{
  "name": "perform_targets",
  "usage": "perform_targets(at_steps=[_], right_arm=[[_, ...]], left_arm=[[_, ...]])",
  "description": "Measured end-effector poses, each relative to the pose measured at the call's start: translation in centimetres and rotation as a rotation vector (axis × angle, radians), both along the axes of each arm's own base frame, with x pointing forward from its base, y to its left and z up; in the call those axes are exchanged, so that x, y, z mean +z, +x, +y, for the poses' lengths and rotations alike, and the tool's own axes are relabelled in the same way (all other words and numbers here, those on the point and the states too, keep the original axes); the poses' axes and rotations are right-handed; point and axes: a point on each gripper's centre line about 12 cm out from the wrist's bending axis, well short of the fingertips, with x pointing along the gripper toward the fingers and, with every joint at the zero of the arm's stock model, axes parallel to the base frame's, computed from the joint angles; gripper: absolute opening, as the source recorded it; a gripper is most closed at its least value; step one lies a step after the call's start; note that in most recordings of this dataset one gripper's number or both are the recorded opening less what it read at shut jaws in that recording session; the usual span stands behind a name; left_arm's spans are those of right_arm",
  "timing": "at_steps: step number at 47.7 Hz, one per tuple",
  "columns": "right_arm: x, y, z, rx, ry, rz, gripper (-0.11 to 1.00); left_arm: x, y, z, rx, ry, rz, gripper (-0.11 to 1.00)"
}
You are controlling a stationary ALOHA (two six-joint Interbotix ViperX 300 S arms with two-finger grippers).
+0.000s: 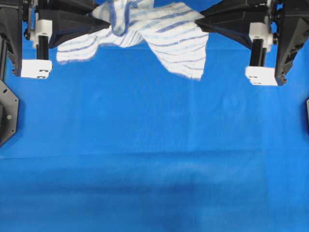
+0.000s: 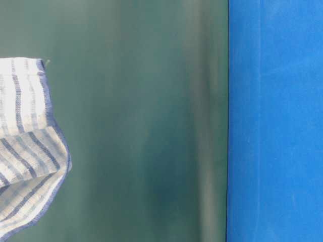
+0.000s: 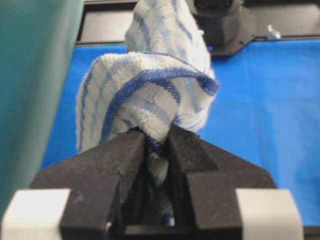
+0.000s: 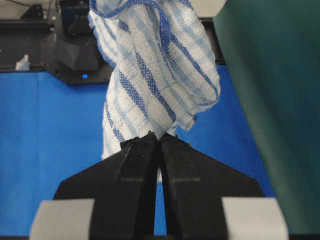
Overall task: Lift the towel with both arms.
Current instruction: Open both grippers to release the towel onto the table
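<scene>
At the top of the overhead view the towel (image 1: pixel 159 34) sags soft and light between the left gripper (image 1: pixel 107 22) and right gripper (image 1: pixel 198 22), each pinched onto an edge, the sensible hold

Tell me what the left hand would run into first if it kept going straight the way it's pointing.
The towel it already grips, bunched right at its tips. Past that, probably the right hand, which faces it from the towel's other end, though depth is hard to judge.
</scene>
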Motion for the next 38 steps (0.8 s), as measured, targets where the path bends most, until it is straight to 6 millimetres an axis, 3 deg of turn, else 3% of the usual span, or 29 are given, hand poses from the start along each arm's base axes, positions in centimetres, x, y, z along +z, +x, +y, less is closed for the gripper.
perform_targets(at_steps=[7, 14, 21, 23, 26, 32, 38], right_arm=[[0.0, 0.0, -0.1, -0.001, -0.001, 0.000, 0.01], [-0.1, 0.0, 0.0, -0.001, -0.002, 0.008, 0.02], [-0.3, -0.1, -0.1, -0.008, 0.000, 0.027, 0.44], [-0.5, -0.2, -0.1, -0.012, 0.001, 0.038, 0.57], [-0.7, -0.2, -0.2, -0.017, 0.001, 0.053, 0.67], [-0.7, -0.3, -0.3, -0.026, -0.010, 0.059, 0.62], [-0.8, -0.3, -0.4, -0.030, -0.014, 0.063, 0.64]], left_arm=[[-0.1, 0.2, 0.0, -0.004, 0.008, 0.007, 0.11], [-0.1, 0.2, 0.0, 0.003, -0.012, -0.001, 0.51], [0.0, 0.2, 0.0, 0.004, -0.017, -0.011, 0.89], [0.1, 0.2, 0.0, 0.004, -0.017, -0.013, 0.92], [0.1, 0.1, 0.0, 0.004, -0.016, -0.014, 0.91], [-0.3, 0.2, 0.0, 0.005, -0.019, -0.005, 0.91], [-1.0, 0.4, 0.1, 0.006, -0.024, 0.013, 0.91]])
